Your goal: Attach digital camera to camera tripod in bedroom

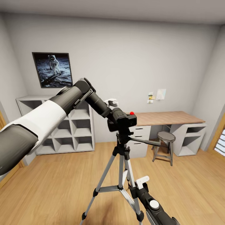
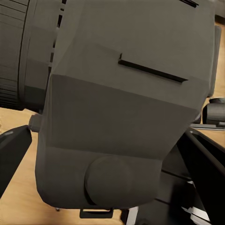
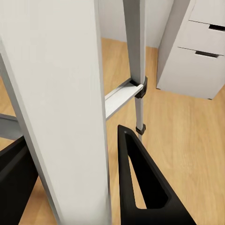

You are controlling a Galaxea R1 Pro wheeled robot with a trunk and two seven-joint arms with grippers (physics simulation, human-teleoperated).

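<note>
Seating: digital camera [image 1: 122, 120] is held by left tool [image 1: 113, 116] on camera tripod [image 1: 121, 175] head; lower squarely.
Bracing: right tool [image 3: 70, 187] straddles a leg; contact cannot be told.

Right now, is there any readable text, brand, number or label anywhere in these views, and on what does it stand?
No text reads in any view.
Wall notes above the desk: too small to show any writing.
Framed astronaut picture: image alone, no caption.
Digital camera on the camera tripod: no brand mark visible, even close up in the left wrist view.
</note>
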